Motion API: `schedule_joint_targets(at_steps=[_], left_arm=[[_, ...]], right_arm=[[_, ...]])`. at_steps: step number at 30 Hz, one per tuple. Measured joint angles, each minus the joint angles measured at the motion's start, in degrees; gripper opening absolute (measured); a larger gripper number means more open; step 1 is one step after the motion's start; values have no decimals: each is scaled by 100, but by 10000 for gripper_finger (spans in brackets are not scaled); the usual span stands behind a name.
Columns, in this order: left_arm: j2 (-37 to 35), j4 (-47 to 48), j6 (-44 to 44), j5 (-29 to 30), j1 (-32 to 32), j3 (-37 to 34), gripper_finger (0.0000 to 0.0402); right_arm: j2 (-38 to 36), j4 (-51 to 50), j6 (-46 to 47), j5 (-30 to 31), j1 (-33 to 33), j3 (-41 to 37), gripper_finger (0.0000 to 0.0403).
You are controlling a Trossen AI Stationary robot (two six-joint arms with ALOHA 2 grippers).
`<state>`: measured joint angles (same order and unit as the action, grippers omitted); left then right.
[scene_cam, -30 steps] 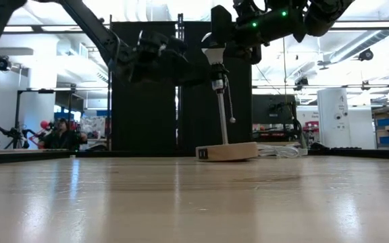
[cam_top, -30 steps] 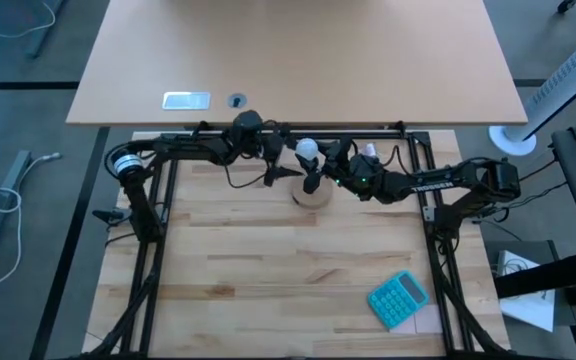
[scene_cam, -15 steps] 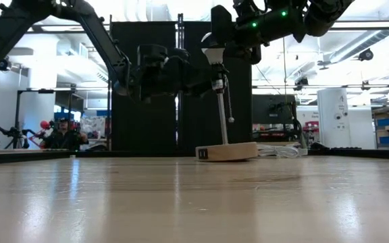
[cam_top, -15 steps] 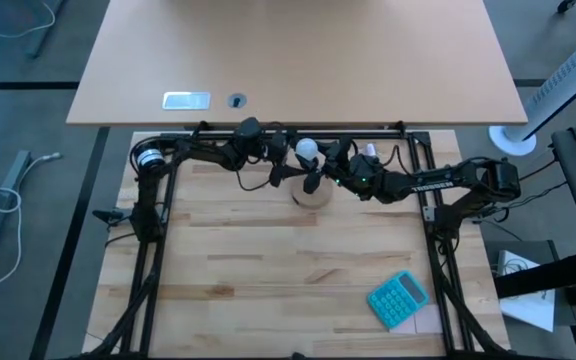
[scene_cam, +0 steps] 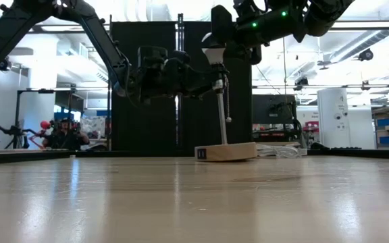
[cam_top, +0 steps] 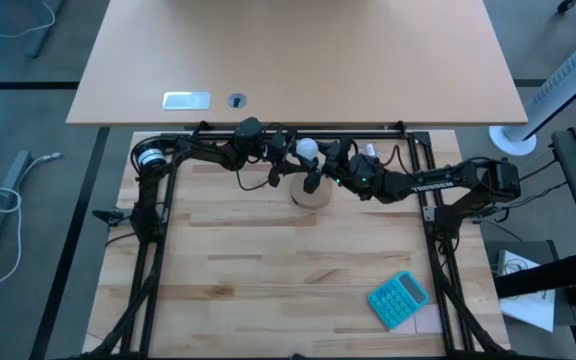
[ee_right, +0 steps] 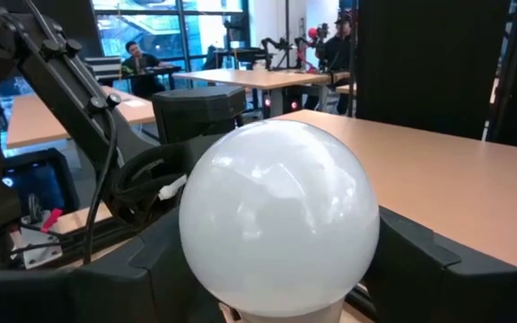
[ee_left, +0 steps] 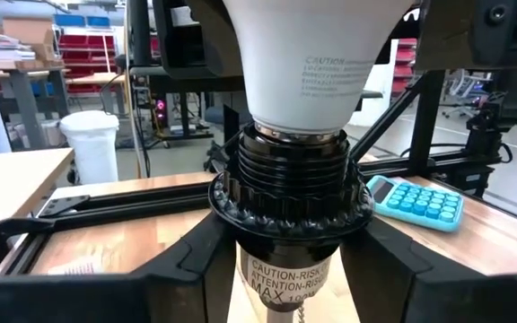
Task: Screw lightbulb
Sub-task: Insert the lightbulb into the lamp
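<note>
High view: at the far edge of the wooden surface (cam_top: 268, 270), two arms meet over a round wooden lamp base (cam_top: 311, 195). The right tool (cam_top: 320, 152) grasps the white lightbulb (cam_top: 308, 148), seated atop the black socket (ee_left: 290, 193) on its upright stem. The left tool (cam_top: 286, 172) straddles that socket, fingers either side; whether they clench it cannot be told. A teal calculator (cam_top: 399, 299) lies near right.
</note>
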<state>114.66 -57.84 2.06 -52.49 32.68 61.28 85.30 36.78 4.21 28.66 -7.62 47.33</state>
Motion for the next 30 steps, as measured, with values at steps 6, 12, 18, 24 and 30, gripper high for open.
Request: schedule_joint_targets(at_steps=[6,12,18,24,30], left_arm=[[-130,180,13,331,-11,-8,155],[-289,490,44,777,-23,-26,155],[-508,630,1,1668,-164,-193,155],[-896,664,-364,3128,-472,-501,155],[-1099,712,-150,4937,-974,-619,155]], right_arm=[[0,4,0,139,-4,0,244],[-2,47,-1,404,-4,4,246],[0,170,-107,669,-11,4,243],[-1,345,-284,759,-27,11,248],[-4,453,-401,781,-33,13,244]])
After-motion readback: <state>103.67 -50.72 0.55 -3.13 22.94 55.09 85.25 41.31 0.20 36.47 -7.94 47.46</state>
